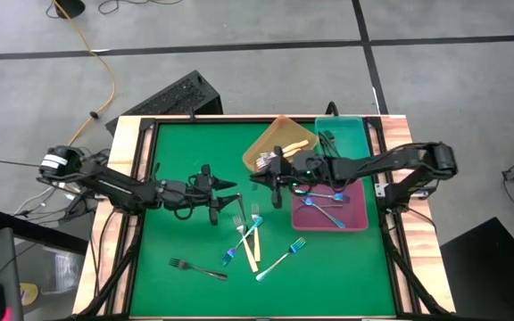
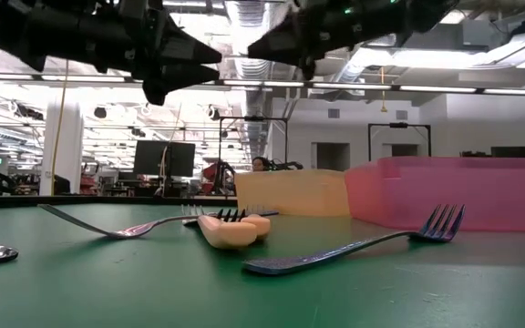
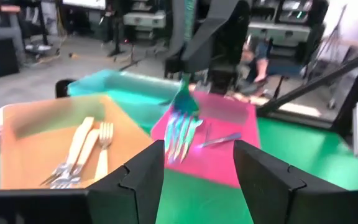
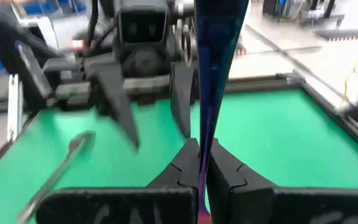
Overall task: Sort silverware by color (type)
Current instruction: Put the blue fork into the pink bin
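We see the right gripper clenched on an iridescent blue fork held in the air above the green table's middle, its long axis running roughly upright, tines down, while the left gripper's jaws stand released just short of it.

We find no text, label, brand, number or sign that we can read in any view. The screens in the room behind the desk are too far off and too blurred for us to make out anything written on them.
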`<control>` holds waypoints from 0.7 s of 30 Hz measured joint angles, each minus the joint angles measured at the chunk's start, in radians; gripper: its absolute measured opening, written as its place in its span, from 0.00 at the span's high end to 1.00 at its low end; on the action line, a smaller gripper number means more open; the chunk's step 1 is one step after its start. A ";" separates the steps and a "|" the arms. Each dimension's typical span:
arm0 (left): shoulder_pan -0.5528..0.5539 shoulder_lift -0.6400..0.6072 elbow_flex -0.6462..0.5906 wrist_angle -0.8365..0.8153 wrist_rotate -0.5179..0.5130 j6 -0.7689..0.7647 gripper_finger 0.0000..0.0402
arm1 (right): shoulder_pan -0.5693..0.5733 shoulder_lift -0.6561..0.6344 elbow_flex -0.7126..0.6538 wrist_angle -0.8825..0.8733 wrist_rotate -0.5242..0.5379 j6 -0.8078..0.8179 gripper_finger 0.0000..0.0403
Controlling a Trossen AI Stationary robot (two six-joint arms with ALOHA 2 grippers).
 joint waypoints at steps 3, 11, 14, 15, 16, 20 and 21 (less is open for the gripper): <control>0.000 -0.063 0.024 -0.159 -0.030 -0.016 0.56 | -0.006 -0.067 0.011 -0.131 0.006 0.000 0.93; 0.000 -0.191 0.051 -0.417 -0.050 -0.096 0.56 | 0.003 -0.223 0.093 -0.644 0.148 0.052 0.93; 0.000 -0.230 0.051 -0.477 -0.064 -0.128 0.56 | 0.012 -0.253 0.111 -0.776 0.179 0.111 0.93; 0.000 -0.243 0.048 -0.493 -0.072 -0.137 0.56 | 0.014 -0.260 0.111 -0.810 0.179 0.128 0.93; 0.000 -0.249 0.050 -0.492 -0.074 -0.146 0.56 | 0.019 -0.264 0.111 -0.849 0.180 0.149 0.93; -0.003 -0.284 0.050 -0.538 -0.094 -0.169 0.56 | 0.034 -0.270 0.111 -0.990 0.181 0.218 0.93; -0.003 -0.291 0.052 -0.548 -0.097 -0.169 0.56 | 0.041 -0.270 0.111 -1.013 0.181 0.234 0.93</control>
